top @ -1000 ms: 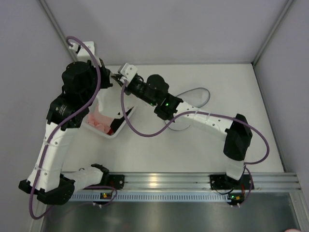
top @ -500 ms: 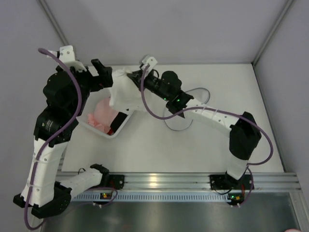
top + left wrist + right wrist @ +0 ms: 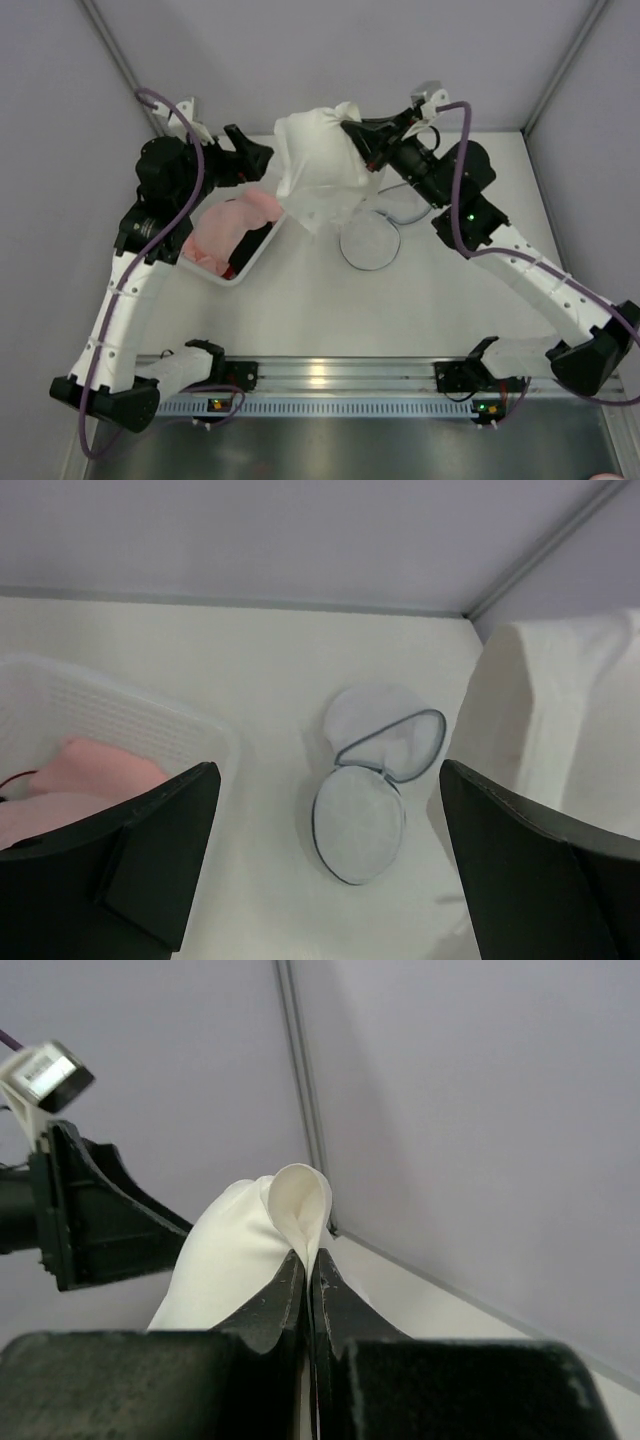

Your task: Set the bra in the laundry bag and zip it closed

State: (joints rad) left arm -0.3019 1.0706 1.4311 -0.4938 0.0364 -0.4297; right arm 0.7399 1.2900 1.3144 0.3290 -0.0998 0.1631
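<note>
The white bra hangs in the air above the table's far middle, pinched at its upper right edge by my right gripper, which is shut on it. In the right wrist view a fold of the bra sticks up between the closed jaws of the right gripper. The round mesh laundry bag lies open on the table below, its two halves spread; the left wrist view shows the laundry bag too. My left gripper stands open just left of the bra, holding nothing. The bra fills that view's right side.
A clear plastic bin sits left of the bag, holding a pink cloth and a black-and-red item. The enclosure's back wall and side rails close in the table's far edge.
The left gripper has let go of the bra and opened. The right arm has taken the bra from the left gripper and carried it right, toward the bag.
</note>
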